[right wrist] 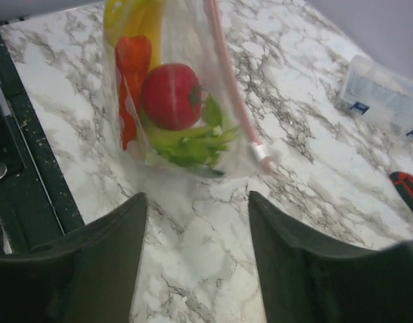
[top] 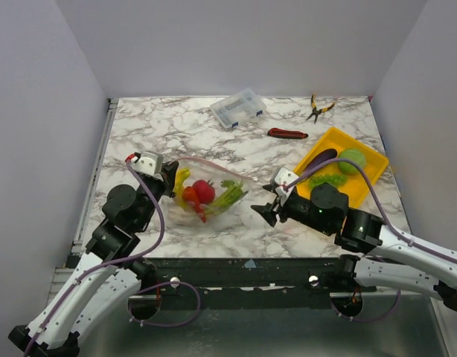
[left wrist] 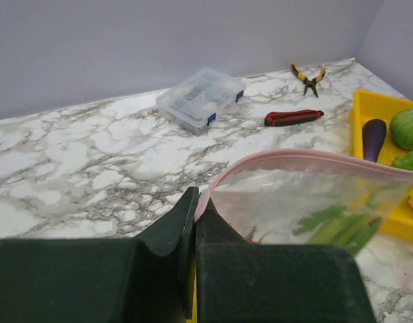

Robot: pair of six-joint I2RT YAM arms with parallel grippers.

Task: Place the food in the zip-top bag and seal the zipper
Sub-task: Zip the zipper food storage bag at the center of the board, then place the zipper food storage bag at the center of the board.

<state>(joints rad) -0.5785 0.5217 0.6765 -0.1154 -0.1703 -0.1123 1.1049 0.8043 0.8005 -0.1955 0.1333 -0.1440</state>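
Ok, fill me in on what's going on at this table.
The left end effector is shut on the pink-red zipper strip of the floppy clear plastic bag, which holds a red round tomato, a green celery stalk and yellow pieces. The right end effector hangs open and empty beside it. A purple eggplant and a round green ball lie in the yellow rectangular tray; the bag's mouth is sealed.
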